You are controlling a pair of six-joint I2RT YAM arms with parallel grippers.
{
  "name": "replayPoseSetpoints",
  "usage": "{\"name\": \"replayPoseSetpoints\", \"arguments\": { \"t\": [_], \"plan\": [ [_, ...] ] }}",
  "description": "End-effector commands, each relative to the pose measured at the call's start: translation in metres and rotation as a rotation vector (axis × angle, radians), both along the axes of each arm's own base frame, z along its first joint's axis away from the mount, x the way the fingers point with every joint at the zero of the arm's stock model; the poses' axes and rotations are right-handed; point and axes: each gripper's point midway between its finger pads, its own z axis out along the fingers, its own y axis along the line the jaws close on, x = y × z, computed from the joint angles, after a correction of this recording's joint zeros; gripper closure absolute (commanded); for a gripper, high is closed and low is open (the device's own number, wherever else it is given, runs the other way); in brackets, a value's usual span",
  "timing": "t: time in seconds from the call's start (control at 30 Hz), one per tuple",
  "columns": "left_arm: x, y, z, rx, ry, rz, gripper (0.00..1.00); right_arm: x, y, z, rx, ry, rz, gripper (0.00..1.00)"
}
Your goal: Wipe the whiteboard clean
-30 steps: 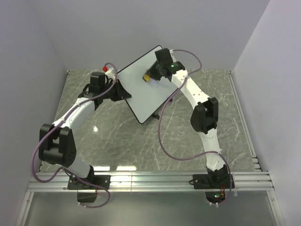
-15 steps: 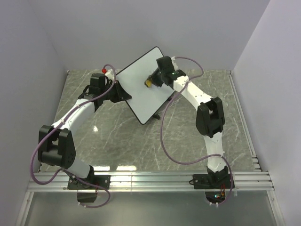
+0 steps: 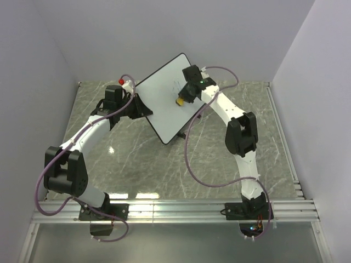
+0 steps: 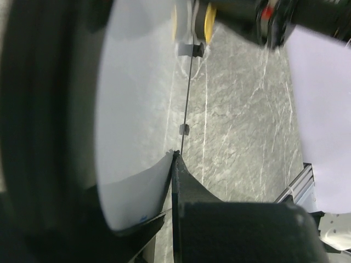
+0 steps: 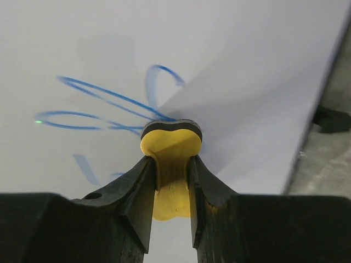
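The whiteboard stands tilted at the back of the table, white with a thin black rim. My left gripper is shut on its left edge; in the left wrist view the fingers clamp the whiteboard seen nearly edge-on. My right gripper is shut on a yellow eraser and presses it against the board's face. In the right wrist view the eraser, black felt forward, sits between the right gripper jaws. Blue scribbles lie just left of and above it on the whiteboard.
The marble tabletop is walled by lilac panels on three sides. An aluminium rail runs along the near edge by the arm bases. A small red-capped white object sits behind the left wrist. A black stand foot props the board.
My right gripper has slid the eraser down and to the right across the board's face. The left gripper and the board have stayed put.
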Motion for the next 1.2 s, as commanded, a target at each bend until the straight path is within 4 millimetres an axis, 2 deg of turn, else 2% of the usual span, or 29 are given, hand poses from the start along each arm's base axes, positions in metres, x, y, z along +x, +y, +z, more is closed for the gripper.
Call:
{"name": "replayPoseSetpoints", "arguments": {
  "t": [0.0, 0.03, 0.07, 0.17, 0.23, 0.33, 0.43, 0.47, 0.5, 0.53, 0.57, 0.6, 0.63, 0.73, 0.8, 0.83, 0.9, 0.93, 0.97, 1.0, 1.03, 1.07, 1.1, 1.13, 1.17],
  "plan": [
    [-0.057, -0.021, -0.019, 0.041, 0.108, -0.2, 1.0, 0.015, 0.069, 0.02, 0.173, -0.066, 0.085, 1.0],
    [-0.057, -0.021, -0.018, 0.042, 0.105, -0.199, 1.0, 0.027, 0.08, 0.039, 0.219, -0.115, 0.088, 1.0],
    [-0.058, -0.021, -0.02, 0.042, 0.108, -0.199, 1.0, 0.031, 0.085, 0.046, 0.236, -0.131, 0.084, 1.0],
    [-0.059, -0.021, -0.021, 0.038, 0.107, -0.199, 1.0, 0.04, 0.095, 0.055, 0.291, -0.156, 0.071, 1.0],
    [-0.06, -0.022, -0.02, 0.034, 0.106, -0.201, 1.0, 0.039, 0.098, 0.056, 0.307, -0.159, 0.066, 1.0],
    [-0.059, -0.021, -0.02, 0.035, 0.102, -0.197, 1.0, 0.028, 0.096, 0.037, 0.256, -0.119, 0.091, 1.0],
    [-0.059, -0.021, -0.018, 0.034, 0.098, -0.198, 1.0, 0.016, 0.084, 0.022, 0.182, -0.088, 0.109, 1.0],
    [-0.058, -0.021, -0.016, 0.035, 0.094, -0.198, 1.0, 0.007, 0.074, -0.005, 0.138, -0.034, 0.11, 1.0],
    [-0.059, -0.022, -0.015, 0.037, 0.091, -0.202, 1.0, 0.002, 0.064, -0.016, 0.106, -0.012, 0.107, 1.0],
    [-0.058, -0.021, -0.015, 0.04, 0.094, -0.2, 1.0, -0.015, 0.052, -0.039, 0.063, 0.039, 0.112, 1.0],
    [-0.058, -0.021, -0.013, 0.039, 0.092, -0.202, 1.0, -0.024, 0.043, -0.05, 0.046, 0.064, 0.106, 1.0],
    [-0.057, -0.021, -0.012, 0.042, 0.086, -0.201, 1.0, -0.03, 0.032, -0.047, 0.041, 0.065, 0.097, 1.0],
    [-0.057, -0.021, -0.011, 0.042, 0.087, -0.204, 1.0, -0.047, 0.02, -0.074, 0.01, 0.115, 0.089, 1.0],
    [-0.057, -0.022, -0.009, 0.04, 0.083, -0.207, 1.0, -0.062, 0.007, -0.085, -0.017, 0.137, 0.09, 1.0],
    [-0.057, -0.022, -0.009, 0.034, 0.083, -0.207, 1.0, -0.061, 0.007, -0.087, -0.027, 0.142, 0.096, 1.0],
    [-0.058, -0.023, -0.009, 0.032, 0.083, -0.209, 1.0, -0.052, 0.012, -0.075, -0.012, 0.112, 0.097, 1.0],
    [-0.06, -0.023, -0.011, 0.03, 0.092, -0.213, 1.0, -0.041, 0.019, -0.071, 0.004, 0.102, 0.095, 1.0],
    [-0.06, -0.022, -0.013, 0.033, 0.096, -0.214, 1.0, -0.026, 0.029, -0.05, 0.035, 0.056, 0.09, 1.0],
    [-0.061, -0.022, -0.014, 0.037, 0.099, -0.217, 1.0, -0.018, 0.035, -0.04, 0.06, 0.034, 0.088, 1.0],
    [-0.062, -0.022, -0.016, 0.041, 0.104, -0.219, 1.0, -0.009, 0.042, -0.042, 0.08, 0.033, 0.078, 1.0],
    [-0.063, -0.021, -0.018, 0.042, 0.108, -0.22, 1.0, 0.01, 0.055, -0.008, 0.129, -0.042, 0.078, 1.0],
    [-0.065, -0.021, -0.019, 0.042, 0.113, -0.221, 1.0, 0.017, 0.062, 0.003, 0.159, -0.064, 0.078, 1.0],
    [-0.065, -0.021, -0.019, 0.04, 0.111, -0.222, 1.0, 0.027, 0.069, 0.002, 0.191, -0.071, 0.064, 1.0],
    [-0.066, -0.022, -0.02, 0.04, 0.116, -0.224, 1.0, 0.041, 0.078, 0.033, 0.246, -0.14, 0.061, 1.0],
    [-0.067, -0.021, -0.021, 0.041, 0.117, -0.223, 1.0, 0.047, 0.083, 0.043, 0.275, -0.164, 0.055, 1.0]
  ]
}}
